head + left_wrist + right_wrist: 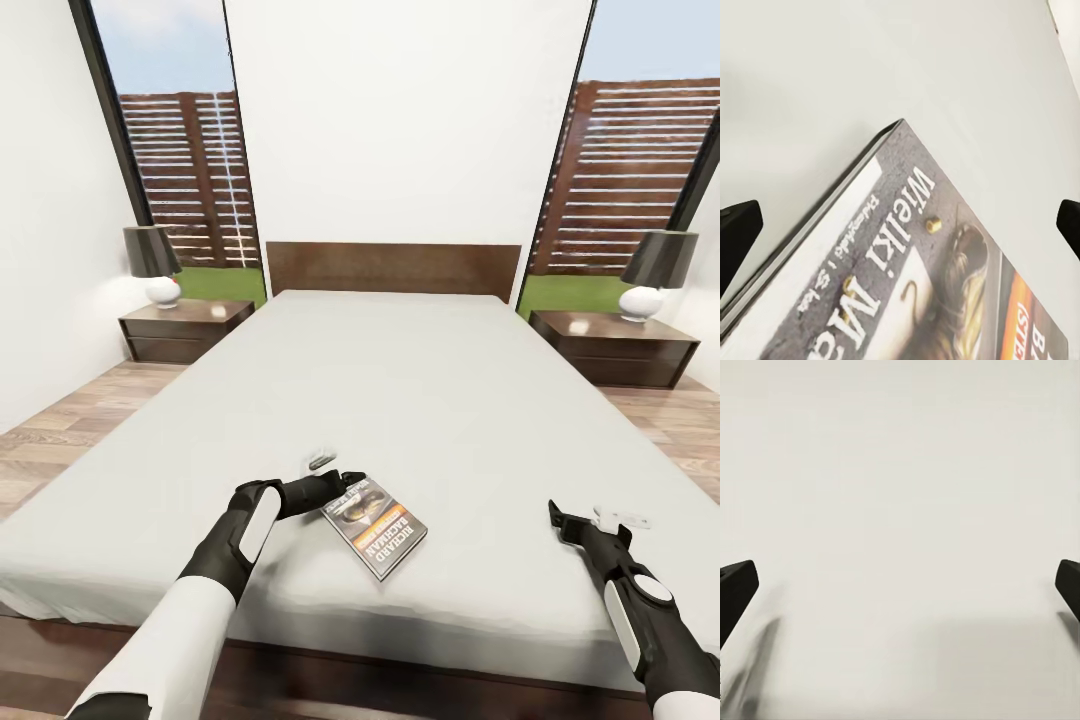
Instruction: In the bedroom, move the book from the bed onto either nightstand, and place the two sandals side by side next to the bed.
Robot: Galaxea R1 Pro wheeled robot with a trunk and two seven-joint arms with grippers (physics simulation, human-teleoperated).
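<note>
Your left jaws stand spread over the book's corner; your right jaws hang spread above bare mattress.

Your left gripper (352, 482) has its jaws wide apart, one dark fingertip (736, 232) at each edge of the wrist view, and the book (376, 525) lies between them with its corner pointing up the gap; the jaws are not closed on it. Your right gripper (560, 520) is also wide apart, over plain grey mattress near the bed's front right corner, gripping nothing. The book lies flat, cover up, near the front edge of the bed (400, 400), a little left of the middle. A dark nightstand (185, 328) with a lamp (154, 262) stands off the bed's far left corner, and a second nightstand (615, 345) with its lamp (655, 272) off the far right corner.
</note>
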